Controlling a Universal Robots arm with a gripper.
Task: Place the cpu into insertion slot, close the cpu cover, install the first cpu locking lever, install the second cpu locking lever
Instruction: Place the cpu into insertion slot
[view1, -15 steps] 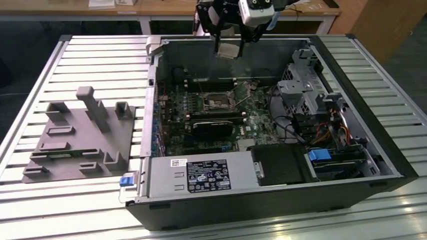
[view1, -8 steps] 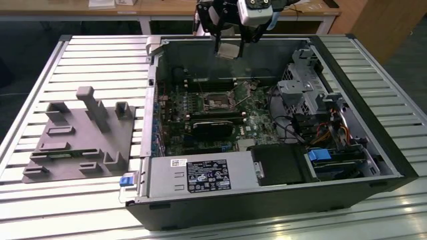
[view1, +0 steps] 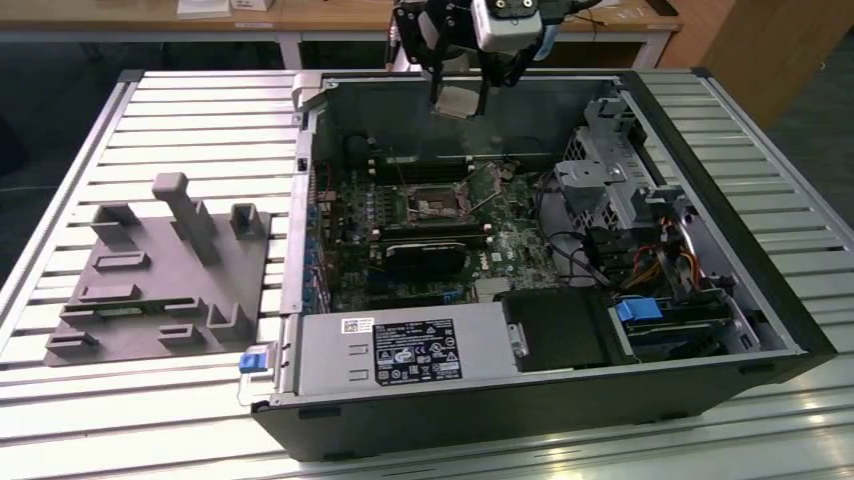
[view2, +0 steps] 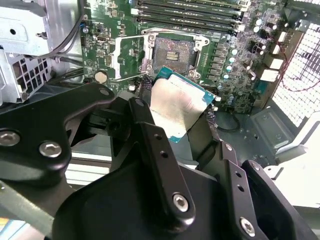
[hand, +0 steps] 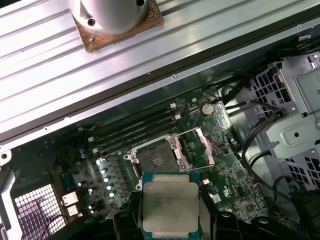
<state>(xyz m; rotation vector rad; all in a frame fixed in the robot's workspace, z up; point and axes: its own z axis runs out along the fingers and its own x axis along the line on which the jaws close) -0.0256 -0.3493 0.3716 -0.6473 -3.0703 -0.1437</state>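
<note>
- Lying on its side on the slatted metal surface (view1: 174, 110), the one open computer case (view1: 694, 400) turns its board face-up, which I judge is what lets the socket be reached from above. Its near end carries one labelled grey power supply (view1: 400, 350).
- Beside the case, on the exterior view's left, sits one grey fixture (view1: 160, 270) with several upright holders. It looks like a staging rack for parts.
- Mid-case, on the green motherboard (view1: 354, 215), is the single insertion slot (hand: 155, 160), dark-centred and silver-rimmed, with nothing seated in it.
- Just beside the slot, the one cpu cover (hand: 199, 146) is swung open on its hinge, green board showing through its window. This leaves the slot free to receive the chip.
- Thin wire-like levers run along the socket rim; I cannot count them with confidence.
- Farthest and highest, the one end effector (view1: 461, 88) hangs over the far part of the case. Its two fingers (view2: 147, 125) are clamped on opposite edges of the one cpu (hand: 170, 205).
- The chip's metal top faces up, and an edge grip probably keeps the contact side untouched. It sits clear above the board, apart from the slot.
</note>
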